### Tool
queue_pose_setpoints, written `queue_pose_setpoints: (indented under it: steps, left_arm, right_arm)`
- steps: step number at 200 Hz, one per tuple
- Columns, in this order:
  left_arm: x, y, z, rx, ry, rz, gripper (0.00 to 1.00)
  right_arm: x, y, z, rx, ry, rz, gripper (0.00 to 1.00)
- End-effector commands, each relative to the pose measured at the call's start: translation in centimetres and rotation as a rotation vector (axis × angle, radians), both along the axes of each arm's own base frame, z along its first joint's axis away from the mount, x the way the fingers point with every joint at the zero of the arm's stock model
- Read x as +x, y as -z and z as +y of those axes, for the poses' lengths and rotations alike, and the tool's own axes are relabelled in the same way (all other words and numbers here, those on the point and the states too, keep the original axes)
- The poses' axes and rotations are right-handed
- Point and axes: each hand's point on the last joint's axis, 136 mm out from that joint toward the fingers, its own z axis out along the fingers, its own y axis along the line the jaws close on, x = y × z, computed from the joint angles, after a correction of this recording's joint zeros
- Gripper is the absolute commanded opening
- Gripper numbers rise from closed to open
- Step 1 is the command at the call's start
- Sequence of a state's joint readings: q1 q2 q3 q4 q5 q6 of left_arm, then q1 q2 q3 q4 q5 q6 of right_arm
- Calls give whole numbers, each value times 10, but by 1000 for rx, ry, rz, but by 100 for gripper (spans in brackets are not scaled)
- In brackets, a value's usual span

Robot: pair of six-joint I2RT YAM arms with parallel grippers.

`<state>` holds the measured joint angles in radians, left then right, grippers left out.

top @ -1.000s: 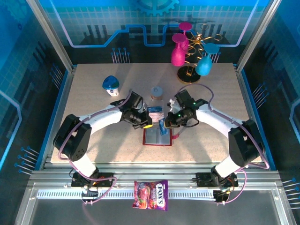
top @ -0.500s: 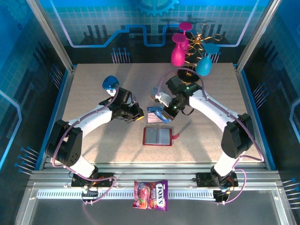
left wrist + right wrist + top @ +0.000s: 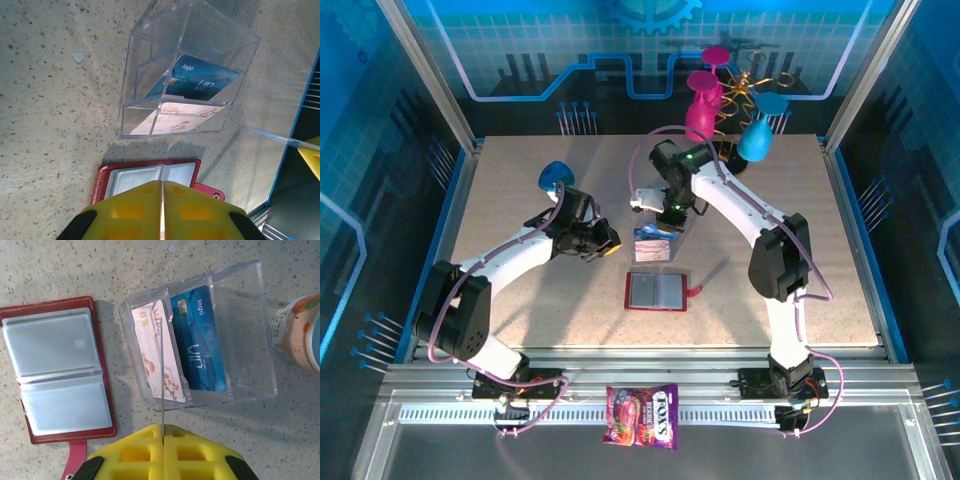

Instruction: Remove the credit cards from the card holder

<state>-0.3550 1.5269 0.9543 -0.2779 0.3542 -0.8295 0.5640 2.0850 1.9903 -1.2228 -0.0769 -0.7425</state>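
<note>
A second ago the right gripper was over the open card holder with a blue card pinched in it. Now that card is still in the gripper, and the arm has swung back toward 12 o'clock, so the gripper hangs above the far side of the clear box. Its fingers are pressed together with the thin card between them. The left gripper has also backed away from the holder and sits at about 9 o'clock from the box, likewise closed but empty. The card holder lies spread flat on the bench at 6 o'clock from the box, close to it but not touching. In the right wrist view its grey see-through pockets look bare, although a thin card tucked deep inside would be hard to spot. A small cup stands just beyond the box. By the look of it the last credit card is out but not yet dropped off, so the job seems very nearly finished, with only the drop-off and a check of the pockets left.
</note>
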Motion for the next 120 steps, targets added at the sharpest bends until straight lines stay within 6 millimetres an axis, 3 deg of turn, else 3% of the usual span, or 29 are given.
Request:
queue_pose_setpoints:
  steps: [1, 99, 103, 120]
  left_arm:
    - [4, -7, 10, 0, -36, -26, 10]
    - [7, -3, 6, -36, -50, -8, 10]
    - [7, -3, 6, -38, -50, -8, 11]
    - [7, -1, 6, -39, -55, -5, 10]
  right_arm:
    - [-6, 2, -3, -58, -83, 30, 0]
    - [19, 12, 18, -78, -156, 14, 0]
    - [19, 22, 19, -90, -159, 34, 0]
    - [19, 29, 20, -100, -167, 56, 0]
